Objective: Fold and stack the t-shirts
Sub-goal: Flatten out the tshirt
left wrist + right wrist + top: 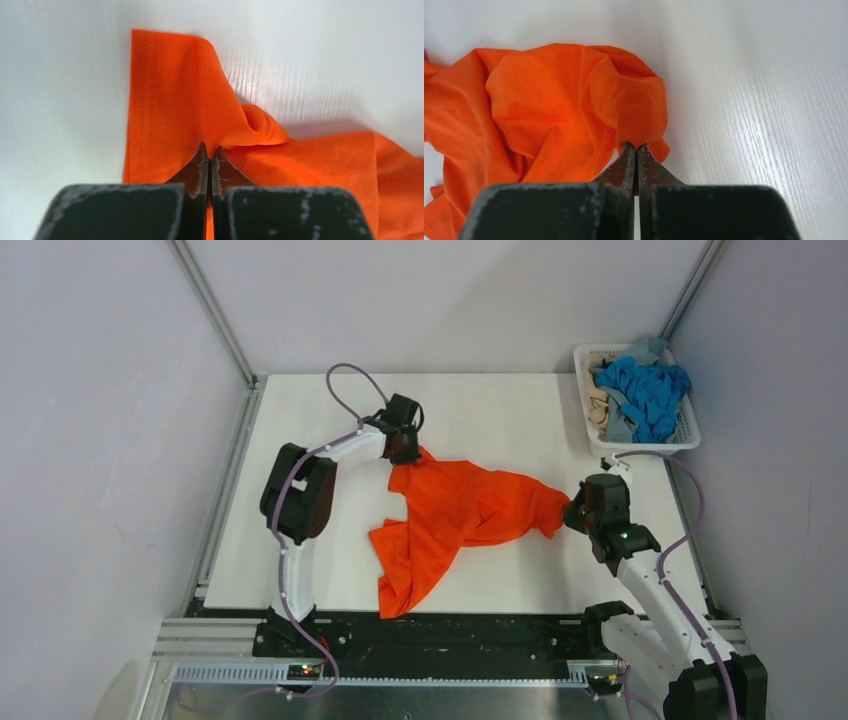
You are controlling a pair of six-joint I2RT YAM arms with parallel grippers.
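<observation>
The bright orange t-shirt [455, 515] lies crumpled and stretched across the middle of the white table. My left gripper [405, 450] is shut on its far-left corner; the left wrist view shows the cloth [170, 100] pinched between the closed tips [210, 150]. My right gripper [572, 515] is shut on the shirt's right end; the right wrist view shows bunched cloth [554, 100] caught in the closed tips [637, 147]. Blue, grey-blue and beige t-shirts [645, 395] lie heaped in the basket.
A white slotted basket [592, 440] stands at the table's far right corner. Grey walls enclose the table on the left, back and right. The arm bases sit at the near edge.
</observation>
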